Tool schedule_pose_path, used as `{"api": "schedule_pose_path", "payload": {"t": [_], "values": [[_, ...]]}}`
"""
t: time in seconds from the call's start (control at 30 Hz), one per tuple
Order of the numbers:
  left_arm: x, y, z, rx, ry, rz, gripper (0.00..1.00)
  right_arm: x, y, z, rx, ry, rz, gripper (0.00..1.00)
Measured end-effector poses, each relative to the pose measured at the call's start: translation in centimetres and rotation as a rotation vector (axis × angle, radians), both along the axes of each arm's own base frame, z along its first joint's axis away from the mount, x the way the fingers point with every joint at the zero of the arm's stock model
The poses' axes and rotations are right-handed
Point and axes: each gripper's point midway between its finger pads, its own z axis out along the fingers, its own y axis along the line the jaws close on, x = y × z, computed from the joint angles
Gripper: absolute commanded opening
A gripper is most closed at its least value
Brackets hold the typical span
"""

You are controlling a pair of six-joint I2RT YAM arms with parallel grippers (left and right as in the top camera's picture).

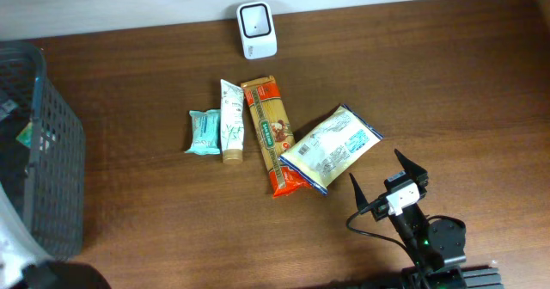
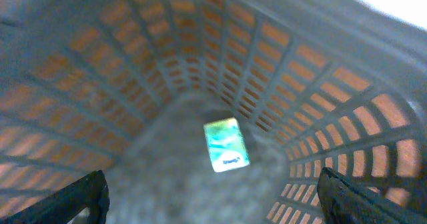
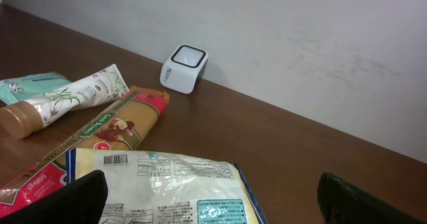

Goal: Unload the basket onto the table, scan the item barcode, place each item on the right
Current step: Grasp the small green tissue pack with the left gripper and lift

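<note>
The left gripper (image 2: 212, 184) hangs inside a grey mesh basket (image 2: 313, 91), looking down at its floor. Its 2 fingers (image 2: 83, 199) sit far apart at the lower corners of the left wrist view, released, with nothing between them. A small green and white packet (image 2: 227, 145) lies flat on the basket floor below the gripper, clear of both fingers. The view is blurred, so its print cannot be read.

In the overhead view the basket (image 1: 51, 151) stands at the left edge of the brown wooden table (image 1: 430, 83). The white scanner (image 1: 256, 31) stands at the far edge of the table, near the middle, window up.

4 items lie in a loose row near the table's centre. From left to right they are a teal packet (image 1: 204, 132), a white tube (image 1: 230, 121) with a brown cap, a long orange pack of pasta (image 1: 271, 134) and a white bag (image 1: 331, 147) with a blue edge. The teal packet touches the tube. The white bag lies tilted, and its lower corner overlaps the near end of the pasta.

The right gripper (image 1: 374, 166) is just beside the white bag, on its near right side, with its fingers (image 1: 412, 167) spread wide and holding nothing. The right wrist view shows the bag (image 3: 167, 184) close under the gripper (image 3: 213, 194), with a barcode (image 3: 115, 159) printed on the face that is turned up
</note>
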Motion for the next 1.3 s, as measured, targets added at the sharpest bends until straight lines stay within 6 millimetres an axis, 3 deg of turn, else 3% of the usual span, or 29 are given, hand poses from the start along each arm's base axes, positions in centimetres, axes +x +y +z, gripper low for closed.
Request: {"api": "schedule_pose_path", "payload": {"t": [0.1, 0.3, 0.43, 0.57, 0.7, 0.77, 0.8, 0.9, 1.0, 1.3], "values": [[1.1, 1.2, -5.1, -0.113, 0.056, -0.006, 0.96, 0.0, 0.0, 0.0, 0.0, 0.0, 0.0, 0.99], [1.2, 4.0, -15.5, -0.287, 0.185, 0.03, 0.96, 0.0, 0.0, 0.0, 0.0, 0.0, 0.0, 0.98], [2.8, 4.6, -18.4, -0.295, 0.182, 0.017, 0.93, 0.0, 0.0, 0.0, 0.0, 0.0, 0.0, 0.99], [3.0, 4.8, -20.8, -0.317, 0.207, 0.019, 0.8, 0.0, 0.0, 0.0, 0.0, 0.0, 0.0, 0.99], [3.0, 4.4, -23.6, -0.354, 0.244, 0.022, 0.78, 0.0, 0.0, 0.0, 0.0, 0.0, 0.0, 0.98], [3.2, 4.3, -23.9, -0.361, 0.245, 0.016, 0.77, 0.0, 0.0, 0.0, 0.0, 0.0, 0.0, 0.99], [3.3, 4.2, -23.9, -0.358, 0.243, 0.013, 0.69, 0.0, 0.0, 0.0, 0.0, 0.0, 0.0, 0.99], [4.4, 3.6, -24.2, -0.36, 0.229, -0.011, 0.3, 0.0, 0.0, 0.0, 0.0, 0.0, 0.0, 0.99], [5.3, 2.9, -24.1, -0.36, 0.217, -0.039, 0.0, 0.0, 0.0, 0.0, 0.0, 0.0, 0.0, 0.99], [4.2, 2.3, -23.3, -0.395, 0.272, -0.025, 0.0, 0.0, 0.0, 0.0, -0.001, 0.0, 0.0, 0.99]]}}
